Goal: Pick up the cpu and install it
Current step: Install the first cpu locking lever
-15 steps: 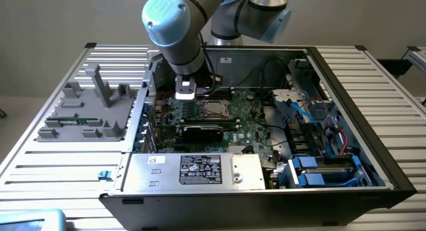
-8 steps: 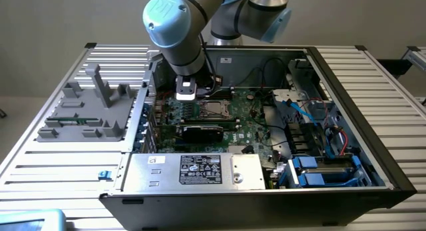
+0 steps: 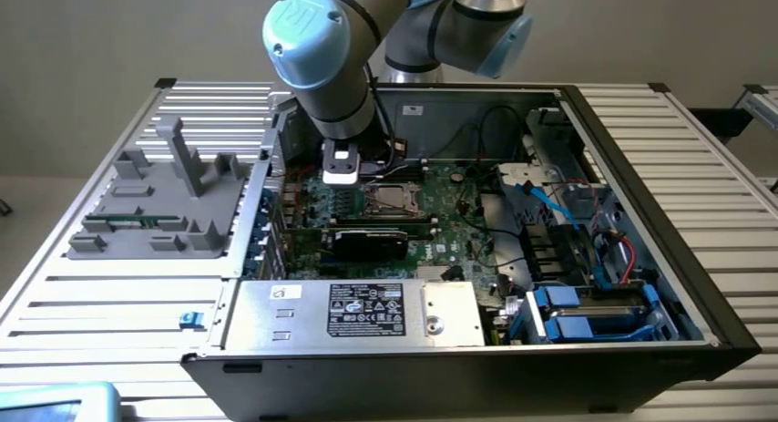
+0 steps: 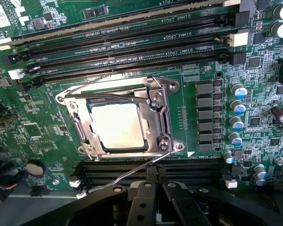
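Looking at the ext. view first: the arm (image 3: 319, 48) reached down into the open case (image 3: 632, 212). The gripper (image 3: 350, 187) sat low over the board (image 3: 456, 231), just beside the cpu (image 3: 389, 200) on the ext. view's left.

Wrist view: the cpu (image 4: 117, 126) lay flat in the socket (image 4: 79, 123), with the frame (image 4: 156, 110) round its edges. The lever (image 4: 127, 176) stuck out at a slant toward the gripper (image 4: 154, 188) and looked unlatched. The jaws were shut tight w/ nothing between them. The tips were near the lever; couldn't tell if they touched it.

My read: the cpu was already seated and the work was at the locking stage. To do it well, bear on the lever only w/ the shut tips, slow & steady. Keep off the cpu top & the RAM slots (image 4: 132, 47). Make sure the cpu sits flush, no corner up, before putting force on.
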### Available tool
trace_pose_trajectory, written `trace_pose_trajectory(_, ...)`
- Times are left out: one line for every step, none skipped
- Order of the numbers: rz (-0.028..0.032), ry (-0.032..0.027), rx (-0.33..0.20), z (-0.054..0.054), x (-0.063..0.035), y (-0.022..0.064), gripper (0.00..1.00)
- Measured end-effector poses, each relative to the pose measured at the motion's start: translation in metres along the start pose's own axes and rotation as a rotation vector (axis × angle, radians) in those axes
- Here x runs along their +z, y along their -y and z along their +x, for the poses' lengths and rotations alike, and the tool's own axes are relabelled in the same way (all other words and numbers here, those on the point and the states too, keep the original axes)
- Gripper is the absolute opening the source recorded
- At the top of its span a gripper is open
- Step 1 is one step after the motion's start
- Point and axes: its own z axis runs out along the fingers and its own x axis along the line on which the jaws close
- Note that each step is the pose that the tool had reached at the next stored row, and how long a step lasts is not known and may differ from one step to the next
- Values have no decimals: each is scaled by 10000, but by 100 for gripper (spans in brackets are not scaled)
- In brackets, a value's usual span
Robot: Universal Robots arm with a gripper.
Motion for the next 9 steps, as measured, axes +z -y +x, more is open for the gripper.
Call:
trace_pose_trajectory(1,0,-1,0,2,1,11)
trace_pose_trajectory(2,-1,-1,0,3,1,11)
trace_pose_trajectory(2,0,-1,-1,4,2,11)
trace_pose_trajectory(1,-1,0,-1,5,3,11)
trace_pose_trajectory(2,-1,0,-2,5,3,11)
trace_pose_trajectory(1,-1,1,-2,5,4,11)
trace_pose_trajectory(1,-1,2,-1,5,4,11)
trace_pose_trajectory(0,-3,7,0,6,4,11)
trace_pose_trajectory(-1,-5,12,6,7,5,11)
